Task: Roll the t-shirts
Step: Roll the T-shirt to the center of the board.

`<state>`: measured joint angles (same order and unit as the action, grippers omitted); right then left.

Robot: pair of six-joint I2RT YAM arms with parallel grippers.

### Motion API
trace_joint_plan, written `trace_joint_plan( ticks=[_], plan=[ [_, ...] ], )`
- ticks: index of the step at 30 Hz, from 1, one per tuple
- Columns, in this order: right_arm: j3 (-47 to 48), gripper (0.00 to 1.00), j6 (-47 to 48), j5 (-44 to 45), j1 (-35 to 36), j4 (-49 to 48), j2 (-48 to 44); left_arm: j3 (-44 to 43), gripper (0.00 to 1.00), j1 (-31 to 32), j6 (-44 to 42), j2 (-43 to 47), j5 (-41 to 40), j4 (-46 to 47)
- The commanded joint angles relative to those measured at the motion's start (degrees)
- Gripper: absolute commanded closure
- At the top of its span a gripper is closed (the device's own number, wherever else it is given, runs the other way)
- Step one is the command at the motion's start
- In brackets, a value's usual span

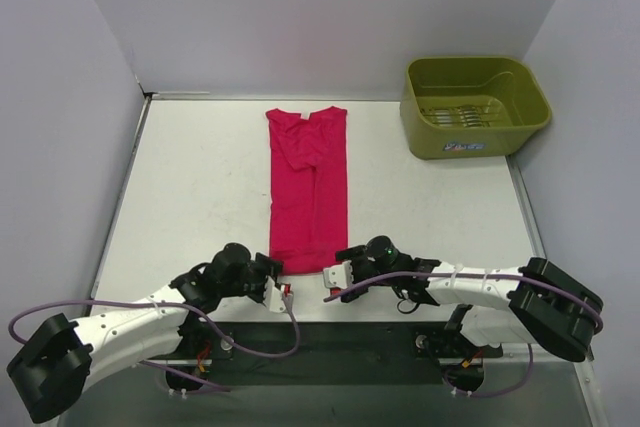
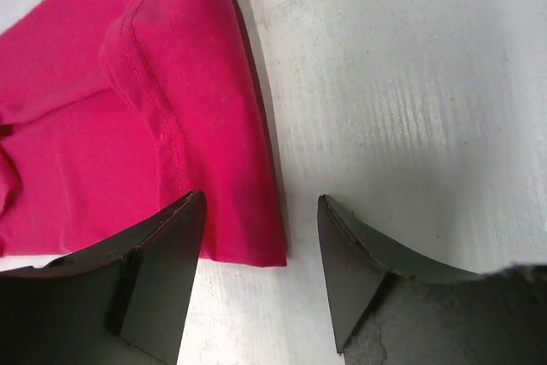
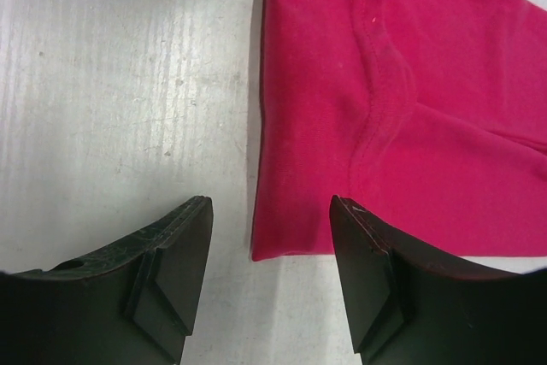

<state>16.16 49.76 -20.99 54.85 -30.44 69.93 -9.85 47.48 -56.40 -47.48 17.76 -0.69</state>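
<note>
You have one pink-red t-shirt (image 1: 308,187), one green tub (image 1: 474,107), one white table (image 1: 190,187), two robot arms, a left arm (image 1: 120,325) and a right arm (image 1: 480,285), two grippers, a left gripper (image 2: 261,207) and a right gripper (image 3: 272,207), two dark fingers (image 2: 162,271) on each, four fingers in all.
</note>
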Motion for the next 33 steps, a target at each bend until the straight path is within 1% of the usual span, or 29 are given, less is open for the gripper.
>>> trace_joint_plan(
  ticks=[1,7,9,11,15,18,19,22,26,27,28,29,31,32,33],
  plan=[
    [1.41,0.43,0.69,-0.98,0.17,-2.44,2.83,2.02,0.36,1.64,-3.71,-2.17,-3.24,5.94],
    [3.34,0.47,1.57,0.42,-0.27,-1.82,7.93,4.31,0.46,3.67,-6.35,-6.39,-6.51,10.52],
    [3.87,0.52,1.83,0.6,-0.79,-1.73,9.86,4.14,0.51,3.67,-6.79,-8.31,-7.12,10.97],
    [5.27,0.61,2.1,0.69,-1.06,0.63,10.84,3.78,0.53,3.76,-6.97,-10.34,-7.47,10.97],
    [6.51,0.66,1.57,0.08,-1.59,2.57,12.33,2.99,0.56,3.93,-7.76,-13.15,-7.91,10.71],
    [8.43,0.69,-0.1,-1.15,-2.64,6.08,12.42,0.36,0.62,3.67,-6.01,-15.26,-8.27,7.73],
    [8.97,0.7,-0.62,-1.5,-2.9,8.27,12.42,-0.6,0.68,3.67,-5.39,-15.7,-8.79,5.11],
    [12.21,0.73,-3.26,-4.4,-4.75,13.27,12.69,-4.03,0.76,2.53,-3.63,-16.85,-7.4,0.79],
    [15.82,0.78,-4.4,-8.35,-6.77,19.09,13.21,-8.16,0.9,0.68,-2.66,-17.03,-4.06,-7.73],
    [16.53,0.8,-5.1,-9.41,-7.99,20.14,13.56,-10.0,0.99,0.16,-2.4,-16.77,-3.18,-8.97],
    [18.45,0.83,-5.63,-11.5,-8.53,22.68,13.65,-10.97,1.0,-1.5,-2.31,-16.68,-2.12,-12.2],
    [19.25,0.86,-6.07,-12.92,-9.23,23.83,13.74,-12.2,1.0,-2.56,-2.22,-16.5,1.02,-14.06],
    [21.09,0.87,-7.56,-16.25,-11.25,27.08,14.44,-16.24,1.0,-5.71,-1.17,-16.94,3.94,-19.58],
    [22.84,0.88,-8.18,-17.23,-11.87,28.14,14.62,-18.08,1.0,-6.69,-1.08,-17.9,7.0,-21.96],
    [23.99,0.88,-8.79,-18.37,-13.0,29.46,15.32,-20.89,1.0,-7.57,-1.17,-18.43,8.24,-24.25]
  ],
)
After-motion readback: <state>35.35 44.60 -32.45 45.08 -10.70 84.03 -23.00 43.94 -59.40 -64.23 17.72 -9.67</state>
